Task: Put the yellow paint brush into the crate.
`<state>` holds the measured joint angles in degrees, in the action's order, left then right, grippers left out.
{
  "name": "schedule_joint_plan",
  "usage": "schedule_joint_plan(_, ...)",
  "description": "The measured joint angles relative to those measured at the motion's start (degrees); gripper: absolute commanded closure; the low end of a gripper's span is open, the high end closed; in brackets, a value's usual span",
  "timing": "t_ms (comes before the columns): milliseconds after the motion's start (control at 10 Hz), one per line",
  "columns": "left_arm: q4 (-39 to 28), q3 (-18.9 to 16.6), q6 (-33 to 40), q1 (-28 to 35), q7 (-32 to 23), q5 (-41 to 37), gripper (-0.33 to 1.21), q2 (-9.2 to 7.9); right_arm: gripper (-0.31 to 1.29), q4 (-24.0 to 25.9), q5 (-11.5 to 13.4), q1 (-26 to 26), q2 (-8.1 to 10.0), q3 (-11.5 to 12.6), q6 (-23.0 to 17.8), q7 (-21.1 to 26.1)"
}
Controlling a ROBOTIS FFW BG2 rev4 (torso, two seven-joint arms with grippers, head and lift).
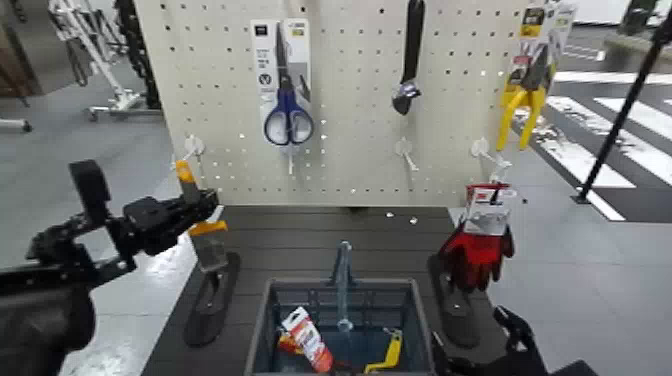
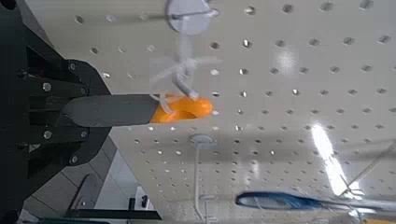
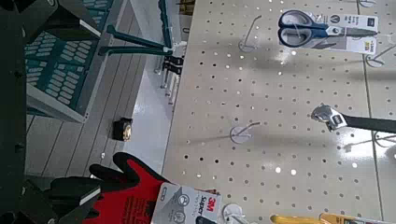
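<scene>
Cream pegboard stands upright behind the dark worktop, filling the back of the head view. On it hang packaged blue-handled scissors, a dark wrench and, at the robot's right, a big yellow two-legged packaged tool. White hooks stick out along the lower rows.

Crate sits at the near middle of the worktop, dark grey, slatted, with its grey handle bar rising in the centre. Inside lie a red-and-white packet and a small curved yellow plastic piece.

Red-and-black gloves in a carded pack hang from a hook at the pegboard's lower right corner, above a black stand on the robot's right side of the worktop, just beside the crate. A matching black stand lies on the left side.

Left pincer is raised at the left edge of the worktop, near the pegboard's lower left corner. It is clamped around the yellow paint brush, gripping the slim handle; the orange-yellow tip points up, the orange-yellow band and grey bristle block hang below the fingers, above the left black stand. Brush is outside the crate, off to its left and higher. The left wrist view shows the handle tip poking out from the fingers towards a white hook on the pegboard.

Right pincer sits low at the near right corner, beside the crate; cannot tell how its fingers are set.
</scene>
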<state>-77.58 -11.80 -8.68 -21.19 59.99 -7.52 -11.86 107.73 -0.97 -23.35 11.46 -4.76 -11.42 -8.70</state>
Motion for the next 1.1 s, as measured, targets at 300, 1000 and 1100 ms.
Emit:
schedule_joint_plan(300,-20.1,-4.0,-9.7,7.8,1.2,-1.0,1.18,2.36,0.15,1.0,0.8,-1.1,-0.65,1.0,0.3,-0.1)
schedule_joint_plan(1000,-17.3,6.6,-10.1,9.7,0.8,-7.7,1.18,5.42,0.15,1.2,0.9,-1.2,-0.48,0.9,0.5,0.1)
schedule_joint_plan(1100,-16.1,7.7,-9.7,9.7,0.8,-8.2,1.18,5.73,0.15,1.1,0.9,-1.2,-0.53,0.9,0.4,0.1)
